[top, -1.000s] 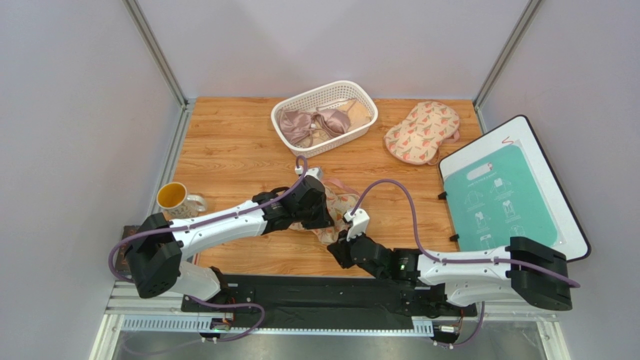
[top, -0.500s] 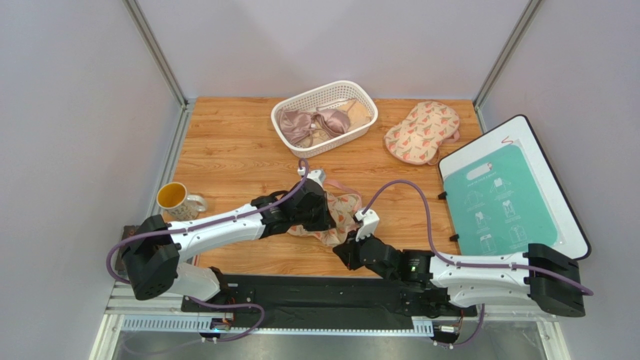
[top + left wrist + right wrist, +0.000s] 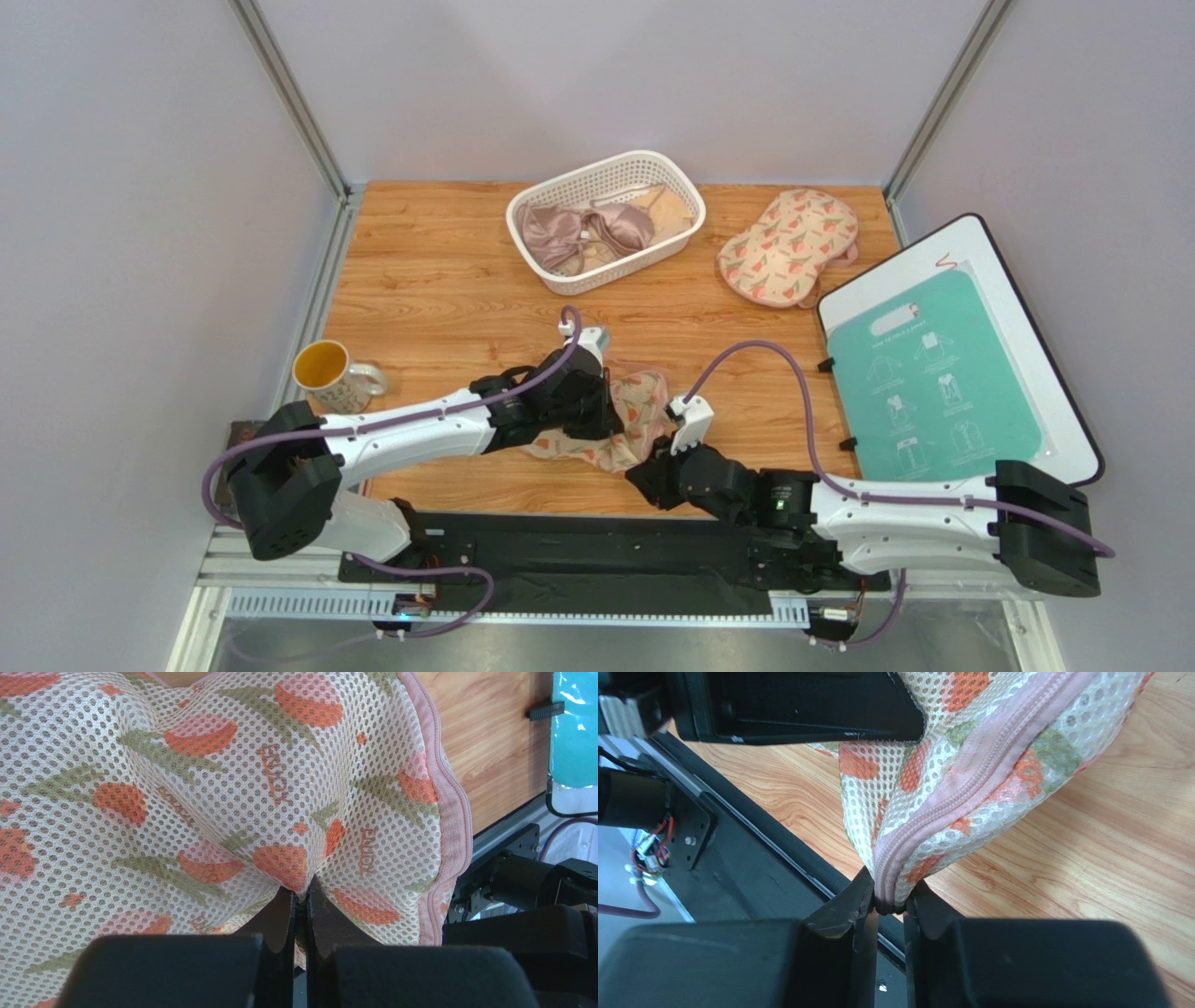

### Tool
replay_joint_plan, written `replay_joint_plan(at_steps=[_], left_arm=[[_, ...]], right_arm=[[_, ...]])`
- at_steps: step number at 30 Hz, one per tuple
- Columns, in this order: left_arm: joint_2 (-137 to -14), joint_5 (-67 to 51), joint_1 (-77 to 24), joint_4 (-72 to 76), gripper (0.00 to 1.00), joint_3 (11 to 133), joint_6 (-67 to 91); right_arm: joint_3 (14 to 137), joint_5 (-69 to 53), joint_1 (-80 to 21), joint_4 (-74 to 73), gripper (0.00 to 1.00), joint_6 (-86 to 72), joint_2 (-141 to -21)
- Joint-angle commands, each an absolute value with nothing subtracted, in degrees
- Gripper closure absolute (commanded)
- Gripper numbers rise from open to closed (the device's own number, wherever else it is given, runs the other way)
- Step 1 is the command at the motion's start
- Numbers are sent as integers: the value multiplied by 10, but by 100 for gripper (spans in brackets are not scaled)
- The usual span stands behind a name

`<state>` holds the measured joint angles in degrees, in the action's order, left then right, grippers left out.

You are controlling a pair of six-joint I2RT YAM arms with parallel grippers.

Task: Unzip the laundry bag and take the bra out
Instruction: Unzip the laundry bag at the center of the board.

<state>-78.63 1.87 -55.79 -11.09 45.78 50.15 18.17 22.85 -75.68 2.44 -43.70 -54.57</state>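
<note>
Left gripper (image 3: 300, 894) is clamped tight on a mesh fold of the laundry bag (image 3: 210, 791), which sits bunched between both wrists near the front edge of the table (image 3: 435, 280). The right gripper (image 3: 889, 897) is nipped narrowly on the pink zip edging (image 3: 962, 784) (no slider visible there). Risk: a pull would drag seam rather than slider, or slip the mesh pinch; the bra is unseen, presumably inside.

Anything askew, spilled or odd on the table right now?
Nothing spilled or damaged. The laundry bag is bunched up, pinched between the left gripper and the right gripper, and its zip is closed where visible. The teal-and-white board lies askew and appears to overhang the table edge.
</note>
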Motion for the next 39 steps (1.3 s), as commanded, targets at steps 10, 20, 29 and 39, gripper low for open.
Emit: replay_joint_plan(at_steps=[10,20,29,39], left_arm=[[-792,57,-548,-108,100,448,467],[-796,55,-548,-137,100,468,512],[-816,22,-548,-135,100,475,542],[-775,9,-548,-112,100,467,590]], right_arm=[[175,221,-759,29,62,-453,-543],[175,207,-759,109,50,-441,-608],[195,206,-759,161,47,-401,-652],[158,223,-759,183,42,-406,-624]])
